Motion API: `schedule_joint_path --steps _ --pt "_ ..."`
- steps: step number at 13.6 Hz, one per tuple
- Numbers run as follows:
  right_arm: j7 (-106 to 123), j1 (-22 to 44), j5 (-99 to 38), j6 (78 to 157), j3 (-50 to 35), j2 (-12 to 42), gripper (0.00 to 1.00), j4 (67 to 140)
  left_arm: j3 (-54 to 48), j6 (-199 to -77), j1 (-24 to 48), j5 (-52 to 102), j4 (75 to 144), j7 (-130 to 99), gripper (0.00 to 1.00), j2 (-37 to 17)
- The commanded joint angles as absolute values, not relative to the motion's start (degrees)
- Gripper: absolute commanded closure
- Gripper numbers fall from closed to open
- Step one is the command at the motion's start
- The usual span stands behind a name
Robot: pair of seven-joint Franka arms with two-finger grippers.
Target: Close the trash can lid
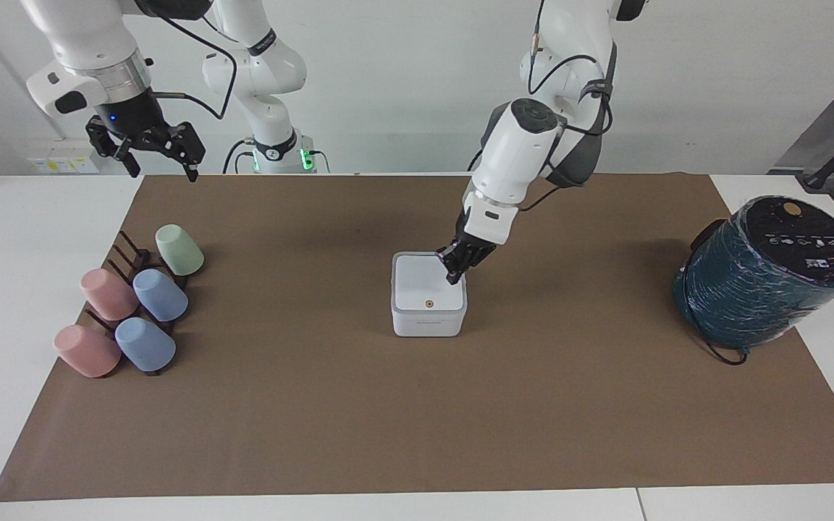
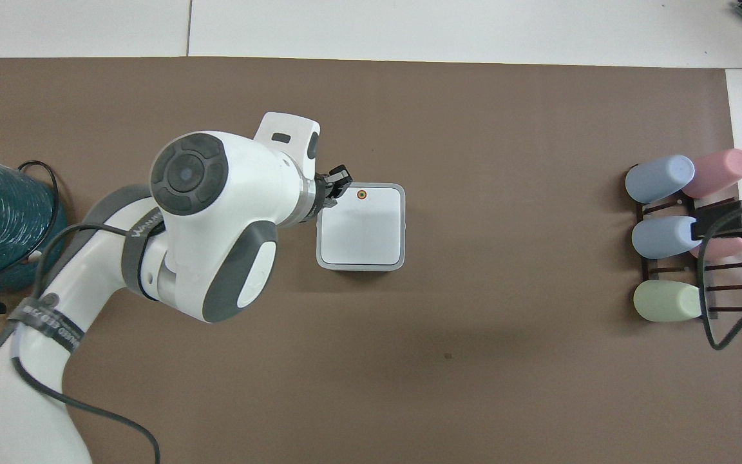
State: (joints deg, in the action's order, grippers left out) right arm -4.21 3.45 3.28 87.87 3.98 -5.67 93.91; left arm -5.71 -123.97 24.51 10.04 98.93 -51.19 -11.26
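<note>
The small white trash can (image 1: 428, 322) stands in the middle of the brown mat. Its lid (image 1: 420, 286) lies flat and shut on it, the orange dot facing up; it also shows in the overhead view (image 2: 361, 225). My left gripper (image 1: 453, 276) is shut and empty. It hangs just above the lid's edge toward the left arm's end, and in the overhead view (image 2: 340, 176) it is just off the lid's corner. My right gripper (image 1: 161, 161) is open and empty, and waits raised over the cup rack (image 2: 699, 258).
A large dark teal cylinder (image 1: 768, 271) with a black top leans at the left arm's end of the table. A dark rack with several pastel cups (image 1: 131, 304) lies at the right arm's end. A brown mat (image 1: 417, 420) covers the table.
</note>
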Motion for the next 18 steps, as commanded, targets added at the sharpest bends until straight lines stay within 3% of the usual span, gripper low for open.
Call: schedule_joint_path --steps 1,5,9,11,12,13,15,18 --pt "-3.08 3.25 3.34 88.33 3.87 -7.03 0.00 95.27 -5.89 -113.33 19.45 9.23 94.32 -45.65 1.00 -8.19" --pt "-3.08 3.25 3.34 88.33 3.87 -7.03 0.00 95.27 -5.71 -101.80 9.87 9.23 93.96 -29.39 0.98 -1.16" --pt "-3.08 3.25 3.34 88.33 3.87 -7.03 0.00 95.27 -5.80 -94.41 1.69 6.00 93.96 -14.54 0.90 2.10" --pt "-3.08 3.25 3.34 88.33 3.78 -7.03 0.00 95.27 -5.54 -91.94 1.05 3.01 93.87 -10.39 0.84 3.16" --pt "-3.08 3.25 3.34 88.33 3.87 -7.03 0.00 95.36 -5.62 -91.15 1.14 0.73 93.43 -9.94 0.77 3.51" --pt "-3.08 3.25 3.34 88.33 3.87 -7.03 0.00 95.27 -5.89 -90.27 1.32 -0.86 92.91 -9.84 0.58 3.78" --pt "-3.08 3.25 3.34 88.33 3.87 -7.03 0.00 95.27 -5.89 -89.74 1.49 -1.49 92.72 -9.76 0.00 3.95" --pt "-3.08 3.25 3.34 88.33 3.87 -7.03 0.00 95.36 -5.63 -88.69 1.23 -1.49 92.64 -3.72 0.00 4.57"
